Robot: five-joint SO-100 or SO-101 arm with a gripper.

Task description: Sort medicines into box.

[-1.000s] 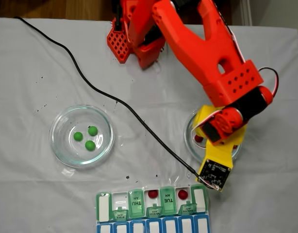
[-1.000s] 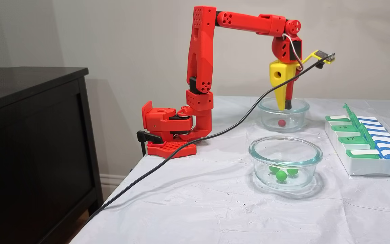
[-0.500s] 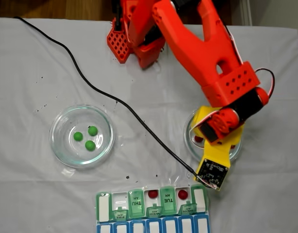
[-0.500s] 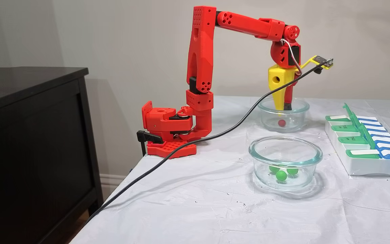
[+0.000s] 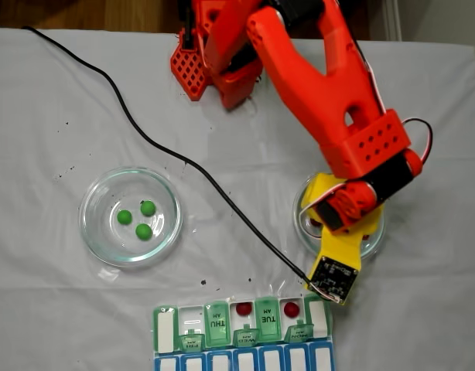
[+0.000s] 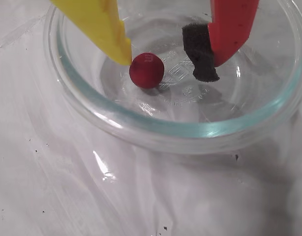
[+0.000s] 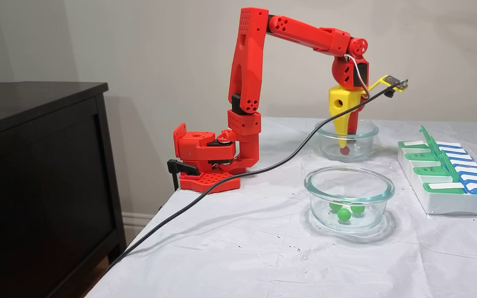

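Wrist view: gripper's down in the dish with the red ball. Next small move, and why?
Probably close the jaws. The gripper is open inside the glass dish, its yellow fingertip right against the red ball, the black-padded red finger apart on the other side. The ball sits between them, so closing should pinch it.

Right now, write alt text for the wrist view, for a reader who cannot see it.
An open pincer reaches down into a clear glass dish, its yellow finger touching a dark red ball and its red finger, with a black pad, standing apart to the right. The dish sits on a wrinkled white cloth.
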